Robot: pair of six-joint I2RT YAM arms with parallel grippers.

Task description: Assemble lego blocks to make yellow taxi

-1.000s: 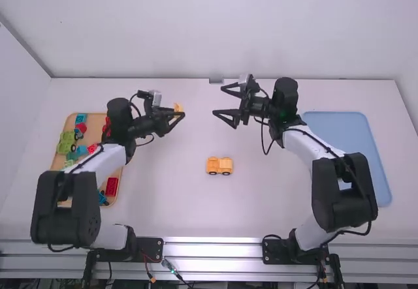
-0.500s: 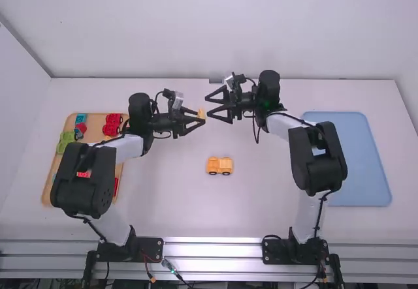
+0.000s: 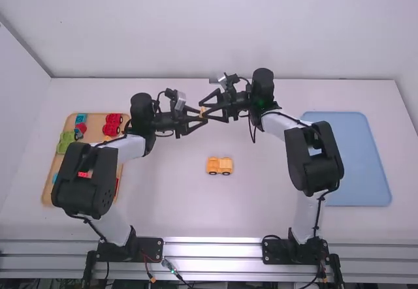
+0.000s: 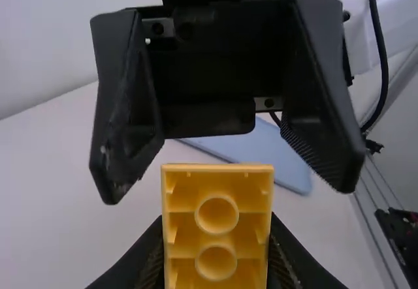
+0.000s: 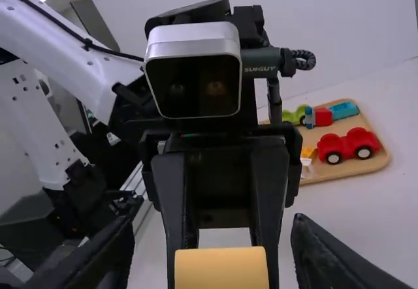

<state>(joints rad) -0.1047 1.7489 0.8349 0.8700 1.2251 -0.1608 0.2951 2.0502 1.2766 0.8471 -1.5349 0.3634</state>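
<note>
- High view: yellow block (image 3: 202, 112) is up between the two end effectors, near mid-picture, clear of the worktop (image 3: 163, 201)
- Left end effector (image 3: 202, 117) is clamped on the yellow block, one finger on each side
- Right end effector (image 3: 202, 108) is open, facing the left one, fingers spread around the block's free end
- Left wrist view: left end effector (image 4: 217, 263) has the block gripped at the bottom edge, with two round hollow tubes on the block's face toward the camera; the other end effector's fingers are wide apart beyond it
- Right wrist view: right end effector (image 5: 215, 256) has the block between its fingers, gap on both sides, no contact
- Yellow vehicle (image 3: 219, 166) sits upright on the worktop, nearer the arm bases than the block, well apart from both trays, dark wheels showing along its near side
- Wooden tray (image 3: 47, 194) on the left side carries a red car (image 3: 112, 126), green vehicle (image 3: 65, 141), blue piece (image 3: 81, 118) and more small parts; left arm (image 3: 83, 184) covers some of it
- Small yellow piece (image 5: 307, 152) is in that tray too, beside the red car
- Blue tray (image 3: 353, 162) is on the right side of the worktop
</note>
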